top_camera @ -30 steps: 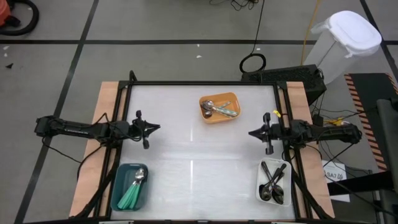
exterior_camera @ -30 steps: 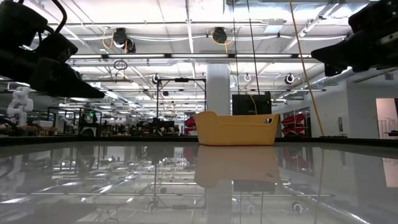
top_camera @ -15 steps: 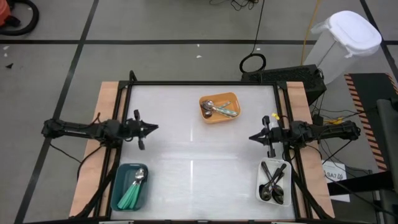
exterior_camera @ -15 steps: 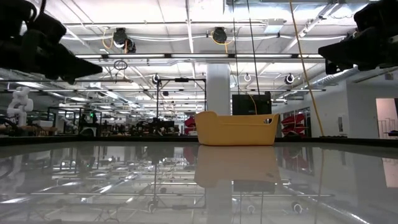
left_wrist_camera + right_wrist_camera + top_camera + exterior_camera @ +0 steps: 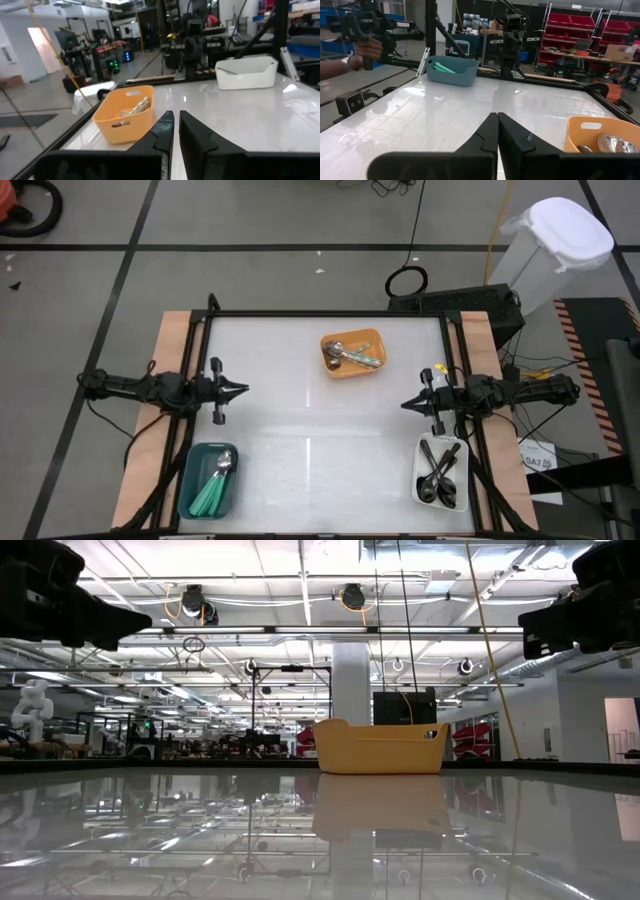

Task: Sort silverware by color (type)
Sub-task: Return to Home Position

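Overhead layout, read left to right. My left gripper (image 5: pixel 240 390) hovers over the left edge of the table (image 5: pixel 300 420), empty, its fingers (image 5: pixel 162 132) drawn together with only a slit between them. In the lower-left corner, the teal tray (image 5: pixel 190 470) holds the teal-handled spoons (image 5: pixel 210 492). At the far middle, the orange tray (image 5: pixel 372 340) holds the silver spoons (image 5: pixel 345 356). My right gripper (image 5: pixel 408 403) hovers over the right edge, empty, fingers (image 5: pixel 487 132) pressed together. Near it, the white tray (image 5: pixel 419 460) holds the black spoons (image 5: pixel 440 475).

High: straight down, whole table (image 5: pixel 300 420); low: tabletop lvl; wrists: inward. All share orange tray (image 5: pixel 352 352).
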Controlling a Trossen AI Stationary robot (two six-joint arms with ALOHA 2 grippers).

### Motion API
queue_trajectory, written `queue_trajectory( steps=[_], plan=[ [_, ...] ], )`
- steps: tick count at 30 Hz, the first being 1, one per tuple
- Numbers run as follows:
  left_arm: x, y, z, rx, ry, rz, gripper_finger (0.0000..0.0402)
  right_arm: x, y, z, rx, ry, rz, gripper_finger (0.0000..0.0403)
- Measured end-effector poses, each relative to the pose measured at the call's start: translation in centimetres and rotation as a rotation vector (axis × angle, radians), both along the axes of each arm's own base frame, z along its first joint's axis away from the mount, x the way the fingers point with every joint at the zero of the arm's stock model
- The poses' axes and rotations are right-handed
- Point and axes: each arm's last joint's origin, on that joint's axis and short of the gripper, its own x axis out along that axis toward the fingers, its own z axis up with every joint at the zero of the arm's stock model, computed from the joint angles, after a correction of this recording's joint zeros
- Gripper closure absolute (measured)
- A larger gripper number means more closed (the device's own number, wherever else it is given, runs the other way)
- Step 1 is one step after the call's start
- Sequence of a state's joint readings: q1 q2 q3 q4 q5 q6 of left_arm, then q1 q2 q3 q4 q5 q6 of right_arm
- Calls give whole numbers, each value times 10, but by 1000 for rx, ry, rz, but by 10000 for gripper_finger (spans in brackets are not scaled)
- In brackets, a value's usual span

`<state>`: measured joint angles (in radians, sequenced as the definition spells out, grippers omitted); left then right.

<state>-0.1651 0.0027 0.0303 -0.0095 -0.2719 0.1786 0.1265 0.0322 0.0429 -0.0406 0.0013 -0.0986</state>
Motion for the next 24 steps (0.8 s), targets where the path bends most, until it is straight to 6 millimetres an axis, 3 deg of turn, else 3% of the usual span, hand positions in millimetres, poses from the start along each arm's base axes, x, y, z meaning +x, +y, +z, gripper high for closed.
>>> queue_trajectory(
  steps=[6,17,24],
  plan=[
    [0,2,0,-4,-3,26,371,0,0,0,0,1,2,403],
    [2,-1,-4,8,-7,-127,371,0,0,1,-19,-10,3,403],
    [2,-1,-4,4,-5,-132,371,0,0,1,-44,-15,4,403]
  ],
)
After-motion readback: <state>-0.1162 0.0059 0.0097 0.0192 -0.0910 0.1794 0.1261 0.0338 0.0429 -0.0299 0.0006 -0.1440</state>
